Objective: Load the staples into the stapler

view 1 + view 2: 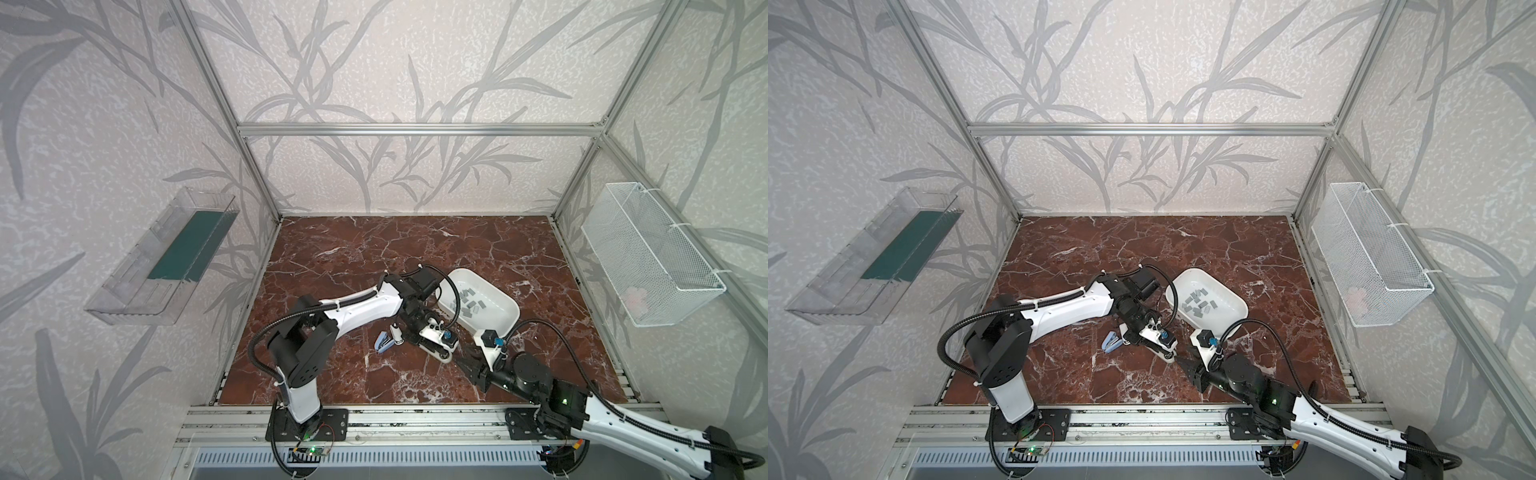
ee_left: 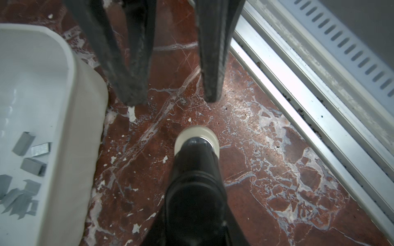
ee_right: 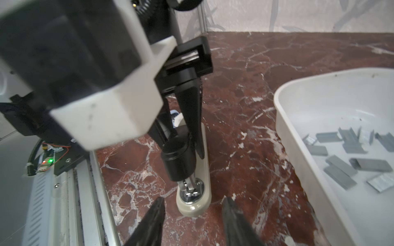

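The stapler [image 1: 439,352], black on top with a cream base, lies low over the marble floor, and my left gripper [image 1: 428,344] is shut on its black body. In the right wrist view, one of the left gripper's dark fingers [image 3: 189,119] presses the side of the stapler [image 3: 193,200]. My right gripper [image 3: 194,225] is open, its fingertips on either side of the stapler's cream nose, just short of it and not touching. In the left wrist view, the right gripper's fingers [image 2: 132,64] hang beyond the stapler [image 2: 196,153]. The staples [image 1: 471,301] [image 3: 345,157] lie loose in the white tray [image 1: 496,291].
A small blue stapler [image 1: 384,341] lies on the floor just left of the left gripper. The tray's rim [image 3: 283,127] stands close beside the right gripper. An aluminium rail [image 1: 415,419] runs along the front. A clear bin [image 1: 162,257] and a wire basket [image 1: 648,253] hang on the side walls.
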### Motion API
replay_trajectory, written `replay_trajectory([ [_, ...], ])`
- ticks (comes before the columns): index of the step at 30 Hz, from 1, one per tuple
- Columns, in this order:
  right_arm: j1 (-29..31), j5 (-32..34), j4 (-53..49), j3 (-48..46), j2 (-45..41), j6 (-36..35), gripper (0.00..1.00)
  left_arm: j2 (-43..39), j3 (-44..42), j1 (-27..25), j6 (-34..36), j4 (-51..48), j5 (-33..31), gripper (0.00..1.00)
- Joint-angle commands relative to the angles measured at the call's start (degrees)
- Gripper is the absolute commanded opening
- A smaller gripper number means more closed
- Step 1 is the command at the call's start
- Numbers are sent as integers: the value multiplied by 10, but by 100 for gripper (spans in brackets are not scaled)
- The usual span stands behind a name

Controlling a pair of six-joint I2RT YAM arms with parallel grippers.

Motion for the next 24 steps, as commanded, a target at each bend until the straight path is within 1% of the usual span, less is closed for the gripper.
replay_trajectory([
  [1, -2, -54, 35, -15, -24, -46, 44, -35, 19, 2, 17, -17, 53, 0],
  [5, -3, -66, 49, -14, -25, -66, 44, -40, 23, 2, 14, -19, 68, 0],
  [8, -3, -67, 63, -8, -7, -72, 44, -49, 23, 1, 14, -19, 79, 0],
  [13, -2, -61, 84, 15, 53, -82, 44, -58, 21, 1, 11, -14, 104, 0],
  [16, -3, -66, 110, 24, 101, -86, 42, -64, 20, 2, 11, -11, 110, 0],
  [18, -2, -57, 123, 29, 129, -87, 41, -67, 19, 2, 10, -11, 113, 0],
  [24, -2, -56, 150, 43, 171, -86, 37, -72, 15, 1, 4, -1, 126, 0],
])
